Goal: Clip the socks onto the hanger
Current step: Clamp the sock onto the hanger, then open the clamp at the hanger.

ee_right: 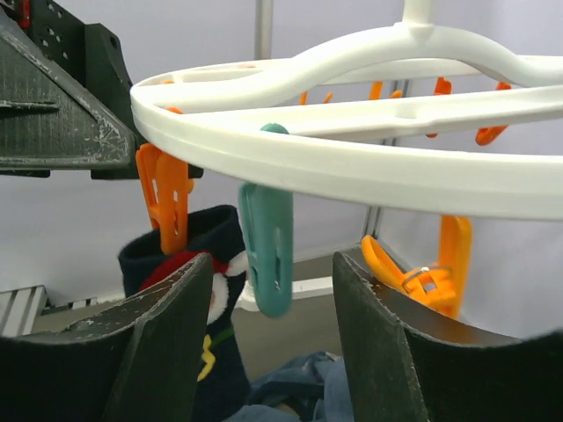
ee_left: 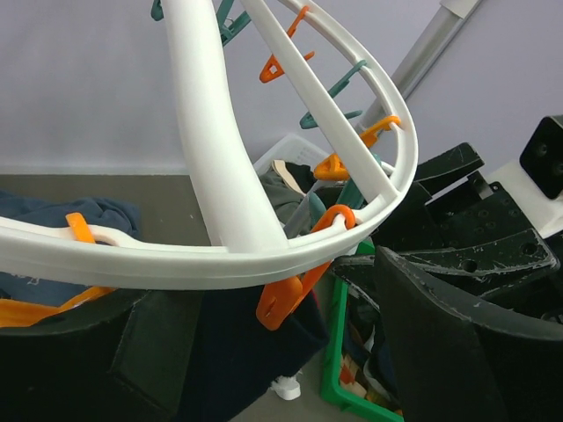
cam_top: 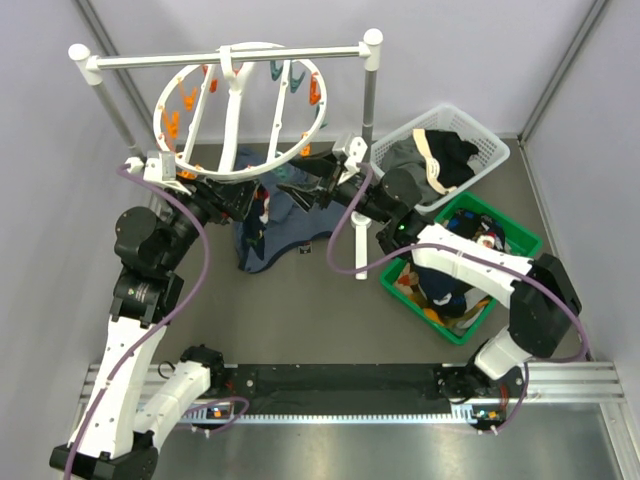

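Likely a lab: enclosed robot table (cam_top: 300, 310)

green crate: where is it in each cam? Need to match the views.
Top external: green crate sits at right, just in front of the white basket.
Left wrist: bottom, right of centre; only a strip of its green rim shows below the ring.
Right wrist: not in view.
Shared landmark: the white hanger, seen in all three.
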{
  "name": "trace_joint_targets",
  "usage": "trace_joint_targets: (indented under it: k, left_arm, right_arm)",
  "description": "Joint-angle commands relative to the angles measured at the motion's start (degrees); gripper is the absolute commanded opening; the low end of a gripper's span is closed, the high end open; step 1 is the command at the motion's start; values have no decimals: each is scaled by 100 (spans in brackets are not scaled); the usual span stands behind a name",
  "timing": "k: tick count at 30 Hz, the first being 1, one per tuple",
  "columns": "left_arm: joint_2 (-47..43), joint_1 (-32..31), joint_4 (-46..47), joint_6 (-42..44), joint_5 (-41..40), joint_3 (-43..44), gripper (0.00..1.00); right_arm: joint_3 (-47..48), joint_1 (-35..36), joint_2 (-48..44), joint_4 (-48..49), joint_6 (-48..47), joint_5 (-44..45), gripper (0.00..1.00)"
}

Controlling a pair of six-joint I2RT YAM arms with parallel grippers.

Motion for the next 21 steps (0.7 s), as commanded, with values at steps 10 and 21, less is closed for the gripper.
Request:
trace_joint_targets:
  k: [10, 21]
  left_arm:
    - [-29, -30, 277, -10, 172, 301, 81]
    - [-81, -30, 101, -37, 286, 467, 82]
  right_arm:
    - [510, -42, 296, 397, 389, -399, 42]
    - [404, -16, 244, 494, 636, -479, 4]
